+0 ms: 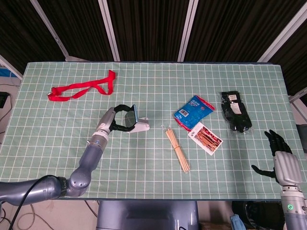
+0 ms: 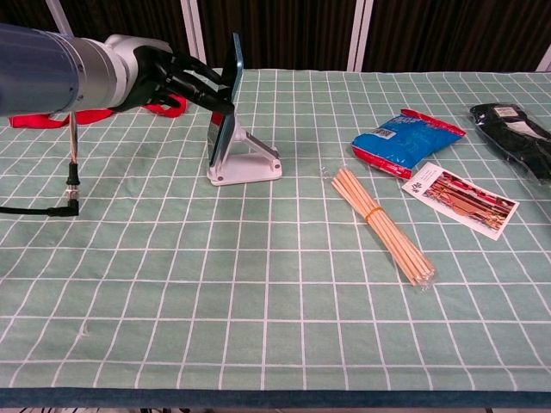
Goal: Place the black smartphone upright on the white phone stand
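Though hidden from chest view, right hand seemingly idles open.

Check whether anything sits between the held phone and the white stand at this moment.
Nothing visible does. The left hand holds the black smartphone upright right against the white phone stand.

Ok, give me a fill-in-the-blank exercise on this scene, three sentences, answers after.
1. The phone is held by the ___ robot hand.
2. The phone leans against the white ___.
3. The sticks lie between the stand and the ___ packet.

Missing words: left; stand; blue
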You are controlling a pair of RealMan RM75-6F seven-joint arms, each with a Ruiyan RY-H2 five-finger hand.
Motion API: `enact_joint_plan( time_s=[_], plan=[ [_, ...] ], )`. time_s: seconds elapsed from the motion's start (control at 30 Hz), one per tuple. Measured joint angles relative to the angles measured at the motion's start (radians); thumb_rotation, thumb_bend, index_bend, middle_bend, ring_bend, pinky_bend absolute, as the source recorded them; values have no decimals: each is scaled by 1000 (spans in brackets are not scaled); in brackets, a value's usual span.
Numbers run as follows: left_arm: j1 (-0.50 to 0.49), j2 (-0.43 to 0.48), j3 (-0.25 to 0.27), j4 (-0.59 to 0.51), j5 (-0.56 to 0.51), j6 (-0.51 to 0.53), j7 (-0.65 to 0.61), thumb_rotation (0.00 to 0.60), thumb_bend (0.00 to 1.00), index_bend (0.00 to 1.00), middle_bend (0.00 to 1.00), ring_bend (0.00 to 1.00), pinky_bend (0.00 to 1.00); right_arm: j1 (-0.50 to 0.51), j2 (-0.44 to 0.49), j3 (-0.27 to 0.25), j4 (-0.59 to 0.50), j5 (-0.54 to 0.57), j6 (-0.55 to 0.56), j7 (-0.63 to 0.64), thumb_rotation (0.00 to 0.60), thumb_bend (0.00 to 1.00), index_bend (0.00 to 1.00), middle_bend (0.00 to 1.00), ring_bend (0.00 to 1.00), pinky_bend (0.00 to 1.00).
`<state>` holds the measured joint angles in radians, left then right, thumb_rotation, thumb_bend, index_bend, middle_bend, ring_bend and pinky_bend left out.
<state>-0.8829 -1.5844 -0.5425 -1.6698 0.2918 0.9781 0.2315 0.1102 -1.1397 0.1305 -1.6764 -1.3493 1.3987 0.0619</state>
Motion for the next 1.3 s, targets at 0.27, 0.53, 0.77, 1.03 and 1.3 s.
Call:
enact_joint_plan(
  time_s=[0.27, 0.53, 0.77, 1.03, 1.3],
  plan=[
    [-9, 5, 8, 27, -14, -25, -34, 600, 494, 565, 605, 131, 0, 0, 0, 0, -1, 2, -1, -1, 600, 121, 0, 0, 0, 154],
    [-12, 11, 8, 52, -45, -68, -79, 600, 493, 566, 605, 131, 0, 0, 2, 1, -6, 8, -6, 4, 600, 121, 0, 0, 0, 154],
    [-21, 10, 18, 73, -41, -83, -107, 600, 493, 566, 605, 131, 0, 1, 2, 0, -6, 8, -7, 0, 600, 122, 0, 0, 0, 154],
    [-29, 8, 29, 94, -54, -110, -129, 600, 490, 566, 604, 131, 0, 1, 2, 0, -6, 9, -8, -1, 600, 120, 0, 0, 0, 154],
    [-37, 9, 43, 107, -54, -125, -145, 600, 490, 565, 600, 131, 0, 1, 3, 0, -7, 10, -9, -1, 600, 121, 0, 0, 0, 154]
  ],
)
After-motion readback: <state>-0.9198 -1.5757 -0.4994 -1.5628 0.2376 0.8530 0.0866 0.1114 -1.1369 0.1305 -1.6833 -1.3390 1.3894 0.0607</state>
